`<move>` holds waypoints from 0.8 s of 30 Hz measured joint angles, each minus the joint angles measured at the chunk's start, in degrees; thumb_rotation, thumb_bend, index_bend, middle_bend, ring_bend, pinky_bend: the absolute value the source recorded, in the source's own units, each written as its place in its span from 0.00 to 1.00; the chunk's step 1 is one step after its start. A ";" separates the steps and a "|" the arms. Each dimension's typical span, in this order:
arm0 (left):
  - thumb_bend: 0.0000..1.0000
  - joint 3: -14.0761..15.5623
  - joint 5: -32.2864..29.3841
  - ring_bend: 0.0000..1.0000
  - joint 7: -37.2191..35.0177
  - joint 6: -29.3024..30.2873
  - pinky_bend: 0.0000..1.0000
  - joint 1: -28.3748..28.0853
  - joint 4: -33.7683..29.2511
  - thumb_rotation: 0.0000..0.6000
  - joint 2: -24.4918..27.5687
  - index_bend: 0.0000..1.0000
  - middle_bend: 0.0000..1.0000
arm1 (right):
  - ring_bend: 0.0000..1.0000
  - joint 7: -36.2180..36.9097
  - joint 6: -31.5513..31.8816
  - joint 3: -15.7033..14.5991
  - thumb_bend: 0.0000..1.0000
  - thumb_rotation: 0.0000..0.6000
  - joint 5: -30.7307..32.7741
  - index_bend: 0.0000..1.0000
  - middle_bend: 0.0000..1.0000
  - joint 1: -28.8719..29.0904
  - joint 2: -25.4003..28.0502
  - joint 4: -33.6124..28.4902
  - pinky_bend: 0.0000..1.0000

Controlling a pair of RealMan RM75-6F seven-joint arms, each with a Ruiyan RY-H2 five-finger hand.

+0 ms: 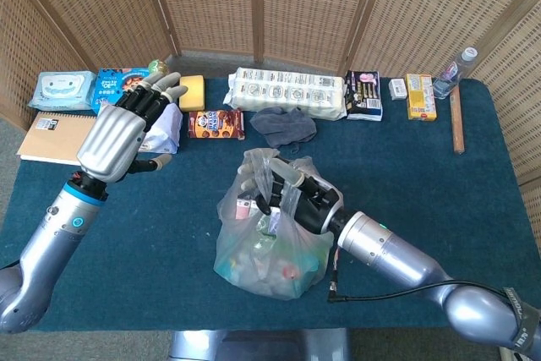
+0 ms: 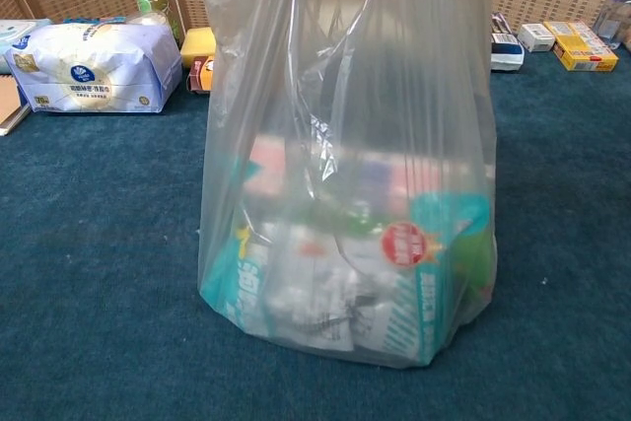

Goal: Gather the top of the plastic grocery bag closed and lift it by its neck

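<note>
A clear plastic grocery bag (image 1: 269, 251) full of packets stands near the front middle of the blue table; in the chest view the bag (image 2: 345, 204) fills the middle of the frame. My right hand (image 1: 292, 192) grips the bunched top of the bag, fingers curled around the neck. The bag's bottom looks slightly tilted, its left side raised off the cloth in the chest view. My left hand (image 1: 122, 128) hovers open over the left part of the table, fingers spread, holding nothing and well apart from the bag.
Along the back edge lie a tissue pack (image 2: 94, 66), a yellow sponge (image 1: 192, 92), a cookie box (image 1: 215, 123), a grey cloth (image 1: 283, 124), a roll pack (image 1: 289, 90), small boxes (image 1: 420, 95) and a bottle (image 1: 452, 72). A notebook (image 1: 55, 137) sits far left.
</note>
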 measured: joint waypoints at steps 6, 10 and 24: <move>0.00 0.99 0.73 0.00 -0.39 0.64 0.15 1.41 -0.16 1.00 -0.18 0.09 0.07 | 0.60 0.13 -0.86 1.47 0.24 0.93 0.77 0.44 0.53 -1.56 0.99 -0.17 0.79; 0.00 2.22 0.90 0.00 -1.31 0.40 0.16 2.79 -0.63 1.00 0.20 0.08 0.07 | 0.63 0.17 -1.04 2.37 0.24 0.99 1.35 0.47 0.55 -2.73 2.11 -0.50 0.80; 0.00 7.98 4.88 0.00 -2.83 4.98 0.16 10.72 -2.40 1.00 0.21 0.08 0.07 | 0.72 1.72 -3.49 10.09 0.24 1.00 1.93 0.54 0.63 -8.21 3.56 -0.93 0.87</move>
